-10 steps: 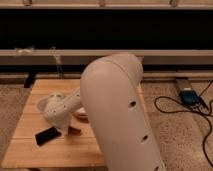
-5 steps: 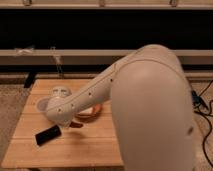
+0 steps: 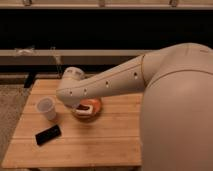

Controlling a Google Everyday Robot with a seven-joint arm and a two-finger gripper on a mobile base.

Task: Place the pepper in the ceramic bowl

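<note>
The arm reaches in from the right, its wrist bending down over the ceramic bowl [image 3: 88,108] near the middle of the wooden worktop [image 3: 100,145]. The pincer [image 3: 79,106] sits above the bowl's left rim, mostly hidden beneath the wrist housing, so whether it is apart or together cannot be told. A small dark red sliver shows at that rim, right under the wrist; this is probably the pepper [image 3: 81,106], at or over the bowl beside the pale block [image 3: 90,108]. Whether it is gripped or already loose is not visible.

To do the step well, the pepper should be let go low and inside the rim, toward the free part of the bowl and away from the block, so it cannot roll out over the shallow wall. The lift afterwards is best made straight up.

The white cup [image 3: 46,108] stands near the bowl on the left, the likeliest thing to be knocked by a sideways move. The black slab [image 3: 48,135] lies nearer the front left, well apart. The right half and the front of the worktop offer open room.
</note>
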